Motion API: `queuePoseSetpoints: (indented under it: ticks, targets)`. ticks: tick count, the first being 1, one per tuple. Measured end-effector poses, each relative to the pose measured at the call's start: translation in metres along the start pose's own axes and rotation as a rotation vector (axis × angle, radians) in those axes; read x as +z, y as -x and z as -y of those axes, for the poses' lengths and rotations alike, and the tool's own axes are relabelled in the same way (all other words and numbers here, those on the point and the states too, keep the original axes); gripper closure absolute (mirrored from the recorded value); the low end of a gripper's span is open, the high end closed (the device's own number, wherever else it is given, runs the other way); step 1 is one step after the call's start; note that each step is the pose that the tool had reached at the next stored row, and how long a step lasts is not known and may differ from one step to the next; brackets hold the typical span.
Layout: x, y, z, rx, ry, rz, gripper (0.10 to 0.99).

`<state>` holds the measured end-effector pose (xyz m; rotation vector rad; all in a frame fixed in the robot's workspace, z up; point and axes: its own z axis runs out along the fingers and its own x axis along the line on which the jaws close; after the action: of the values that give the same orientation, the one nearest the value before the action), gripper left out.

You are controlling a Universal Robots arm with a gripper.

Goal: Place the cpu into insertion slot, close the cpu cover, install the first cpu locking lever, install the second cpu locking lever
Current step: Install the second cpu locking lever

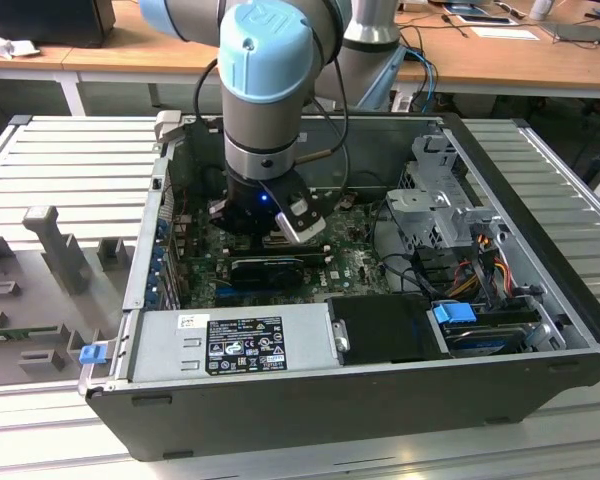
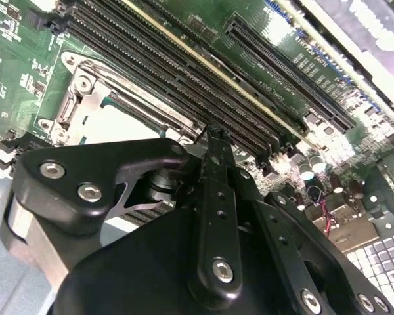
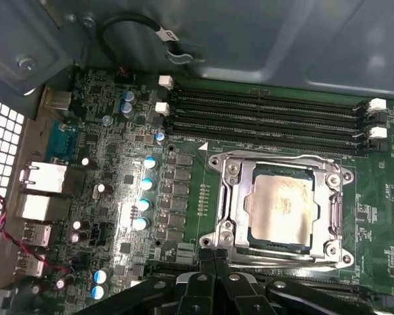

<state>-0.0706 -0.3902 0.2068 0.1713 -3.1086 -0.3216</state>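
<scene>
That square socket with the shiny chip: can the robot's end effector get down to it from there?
Probably yes: the end effector sits right at the insertion slot's rim, and nothing lies over the cpu or the cpu cover.

Cpu (image 3: 279, 210) pale silvery-beige; cpu cover (image 3: 284, 161) silvery; circuit board (image 3: 184, 197) green; fingers (image 3: 210, 262) black.

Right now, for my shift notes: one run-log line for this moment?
cpu: seated in insertion slot | cpu cover: down | gripper: shut, empty, beside slot

The arm (image 1: 270, 90) is grey tube with a pale blue joint cap, a black cable looping beside it. At frame centre, a black wrist with a small blue light. The gripper (image 2: 213, 141) is black linkage, studded with silver screws.
</scene>
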Motion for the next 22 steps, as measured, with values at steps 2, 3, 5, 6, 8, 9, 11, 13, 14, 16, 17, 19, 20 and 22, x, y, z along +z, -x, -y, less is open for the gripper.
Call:
queuePoseSetpoints:
  ticks: [2, 3, 5, 6, 8, 9, 11, 13, 14, 16, 17, 19, 20, 22]
  targets:
    - [0.0019, -0.0001, 0.0011, 0.0, 0.012, 0.0012, 0.98]
    - [0.0028, -0.0001, 0.0014, 0.0, 0.015, 0.0016, 0.98]
    - [0.0047, -0.0002, 0.0023, -0.001, 0.023, 0.0022, 0.98]
    - [0.0055, -0.0003, 0.0028, -0.002, 0.035, 0.0033, 0.98]
    - [0.0067, -0.0002, 0.0034, -0.003, 0.048, 0.005, 0.98]
    - [0.0072, -0.0003, 0.0039, -0.004, 0.057, 0.0058, 0.98]
    - [0.0087, -0.0006, 0.0054, -0.006, 0.073, 0.0071, 0.98]
    - [0.01, -0.0011, 0.0075, -0.007, 0.078, 0.0072, 0.98]
    - [0.01, -0.0017, 0.0083, -0.008, 0.08, 0.0071, 0.98]
    - [0.0091, -0.0018, 0.0082, -0.009, 0.082, 0.0072, 0.98]
    - [0.0078, -0.0018, 0.0078, -0.009, 0.083, 0.0077, 0.98]
    - [0.0025, -0.0017, 0.0068, -0.009, 0.084, 0.0077, 0.98]
    - [-0.0025, -0.0017, 0.0057, -0.009, 0.084, 0.0076, 0.98]
    - [-0.0095, -0.0018, 0.0043, -0.009, 0.084, 0.0076, 0.98]
